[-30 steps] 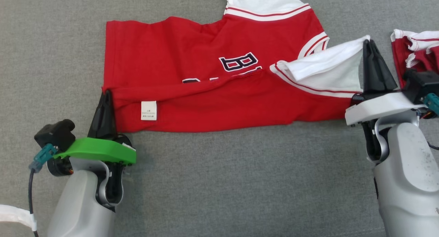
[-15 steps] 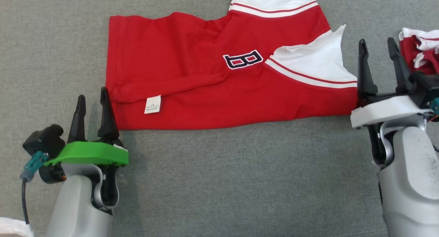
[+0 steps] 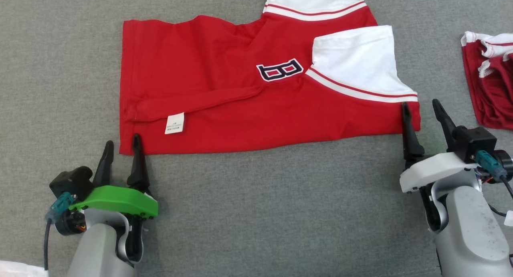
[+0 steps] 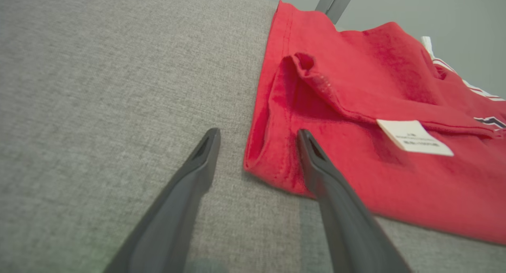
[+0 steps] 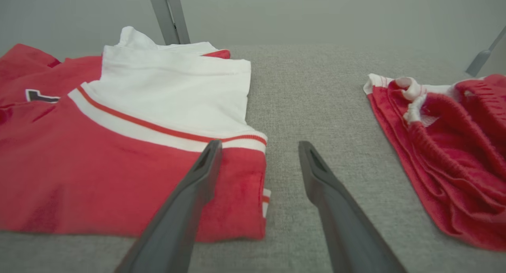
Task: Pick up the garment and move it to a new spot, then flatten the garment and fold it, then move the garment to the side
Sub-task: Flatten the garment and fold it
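Head view: my left fingers (image 3: 138,164), right fingers (image 3: 408,132) apart, empty, at garment (image 3: 224,108) near corners. Next: pinch both layers, lift level, no dragging.

Grey woven counter (image 3: 256,213), flat. Red cloth (image 3: 491,96) with white trim lies crumpled on it at right, cut off by the frame edge in the head view. Grey post (image 5: 168,16) behind the far edge; second post (image 5: 484,55) slanted, far right. Pale wall (image 5: 316,12) behind.
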